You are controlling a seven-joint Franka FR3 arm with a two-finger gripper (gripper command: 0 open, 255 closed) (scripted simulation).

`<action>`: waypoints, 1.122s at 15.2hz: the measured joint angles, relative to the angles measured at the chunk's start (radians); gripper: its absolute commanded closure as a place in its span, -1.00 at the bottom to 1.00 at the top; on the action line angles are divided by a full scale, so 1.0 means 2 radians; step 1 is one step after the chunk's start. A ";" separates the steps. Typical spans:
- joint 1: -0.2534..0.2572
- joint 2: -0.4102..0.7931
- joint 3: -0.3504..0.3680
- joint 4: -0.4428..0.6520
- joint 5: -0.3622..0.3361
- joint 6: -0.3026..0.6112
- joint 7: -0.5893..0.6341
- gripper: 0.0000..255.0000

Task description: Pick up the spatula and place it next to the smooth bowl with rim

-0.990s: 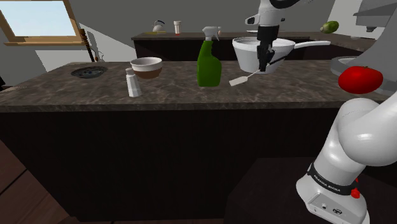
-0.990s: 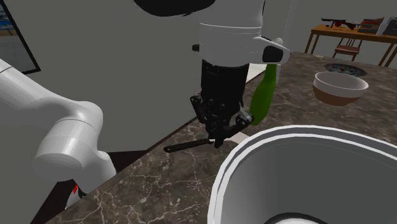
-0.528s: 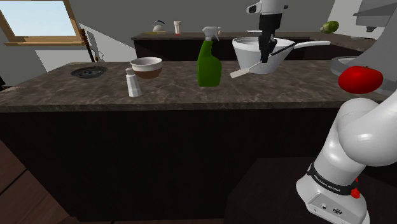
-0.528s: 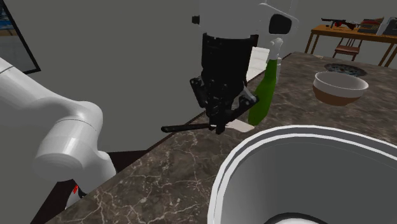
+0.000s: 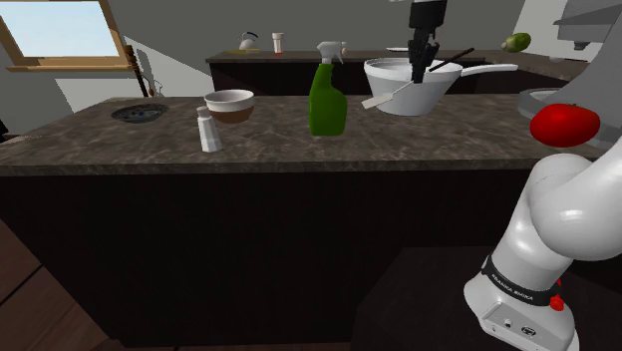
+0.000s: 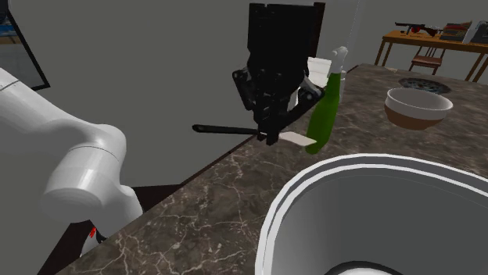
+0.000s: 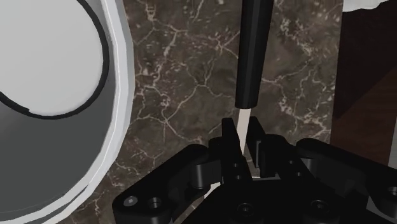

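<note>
My black gripper (image 5: 417,78) hangs high over the dark marble counter (image 5: 279,150), shut on a spatula (image 5: 376,101). The spatula has a black handle (image 6: 223,130) and a white blade (image 6: 300,141), and it lies roughly level in the air, clear of the counter. In the wrist view the fingers (image 7: 230,147) pinch its thin white neck, and the black handle (image 7: 252,54) points away from the gripper (image 7: 245,146). The brown bowl with a white rim (image 5: 229,104) stands far off toward the shoulder view's left, beyond a green spray bottle (image 5: 327,95); it also shows in the second exterior view (image 6: 417,107).
A large white saucepan (image 5: 404,88) stands right beside the gripper; its rim (image 6: 313,183) sits off to the side of the spatula. A white shaker (image 5: 207,130) stands by the bowl. A round drain (image 5: 138,113) lies at the counter's far left. A red tomato (image 5: 563,125) sits at the right.
The gripper has risen straight up with the spatula, lifting it from just above the counter to saucepan-rim height and higher. The spatula has tilted slightly in the grip.
</note>
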State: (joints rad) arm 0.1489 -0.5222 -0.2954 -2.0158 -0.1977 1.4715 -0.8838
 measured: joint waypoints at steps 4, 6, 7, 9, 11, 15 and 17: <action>0.012 0.051 0.006 0.043 0.016 0.005 0.012 1.00; 0.018 0.084 0.008 0.067 0.026 0.012 0.020 1.00; 0.020 0.098 0.008 0.078 0.030 0.016 0.020 1.00; 0.027 0.139 0.010 0.120 0.041 0.012 0.026 1.00; 0.031 0.178 0.011 0.162 0.052 0.008 0.029 1.00; 0.037 0.251 0.014 0.240 0.072 0.000 0.037 1.00; 0.039 0.298 0.016 0.295 0.084 -0.011 0.042 1.00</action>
State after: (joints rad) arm 0.2270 0.0731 -0.2625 -1.4249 -0.0290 1.4498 -0.7995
